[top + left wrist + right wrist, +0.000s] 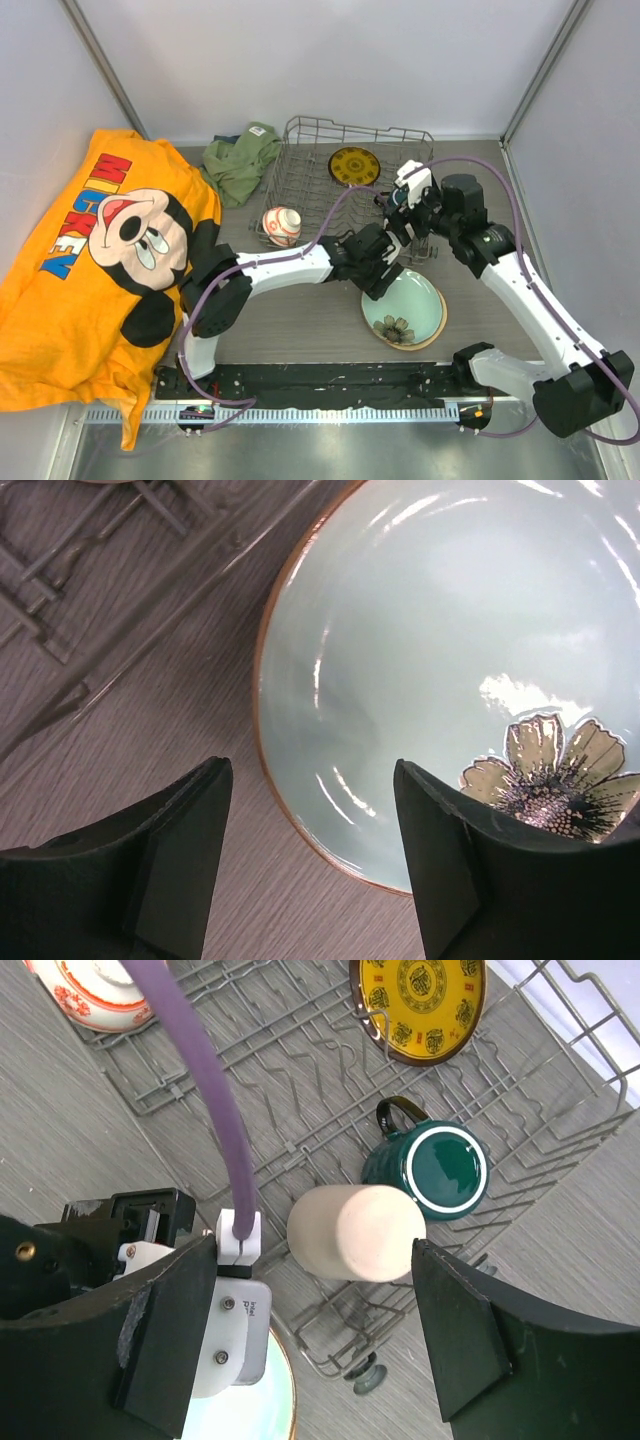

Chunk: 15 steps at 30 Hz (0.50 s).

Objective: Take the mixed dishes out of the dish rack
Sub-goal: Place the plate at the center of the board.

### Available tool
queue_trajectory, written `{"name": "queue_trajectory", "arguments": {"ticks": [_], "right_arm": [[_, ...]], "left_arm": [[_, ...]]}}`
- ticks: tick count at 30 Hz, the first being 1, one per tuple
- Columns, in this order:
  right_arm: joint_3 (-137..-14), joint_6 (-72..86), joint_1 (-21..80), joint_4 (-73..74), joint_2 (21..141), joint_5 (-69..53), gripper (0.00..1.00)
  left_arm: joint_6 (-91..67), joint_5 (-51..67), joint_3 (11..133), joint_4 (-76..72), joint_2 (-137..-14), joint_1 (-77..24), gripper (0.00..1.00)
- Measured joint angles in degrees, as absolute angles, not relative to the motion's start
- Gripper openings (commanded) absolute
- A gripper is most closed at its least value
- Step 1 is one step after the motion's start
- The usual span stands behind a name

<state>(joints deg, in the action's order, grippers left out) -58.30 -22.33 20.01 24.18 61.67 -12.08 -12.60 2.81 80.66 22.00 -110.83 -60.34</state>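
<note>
The left fingers (310,865) are spread wide and hold nothing. They hang over the left rim of the pale green flower-painted plate (430,650), which lies on the grey wood-grain worktop (300,330) just in front of the grey wire dish rack (310,180).

The right fingers (320,1335) are also wide and empty, above the beige handleless cup (355,1232). The cup touches the dark teal mug (430,1165) inside the rack. A small yellow patterned plate (418,995) stands at the back of the rack, and a small red-orange patterned bowl (281,225) sits at its left near corner.

The left arm's purple cable (200,1090) arcs over the rack. A crumpled green cloth (240,160) lies just beside the rack, and an orange Mickey Mouse T-shirt (100,270) lies further left.
</note>
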Motion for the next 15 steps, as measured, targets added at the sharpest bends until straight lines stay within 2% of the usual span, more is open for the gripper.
{"name": "queue_trajectory", "arguments": {"ticks": [15], "right_arm": [[-71.35,-18.33,21.39,23.29,77.6,-7.86,0.81]], "left_arm": [[-12.73,1.34,82.76,22.57,-110.76,-60.01,0.71]]}}
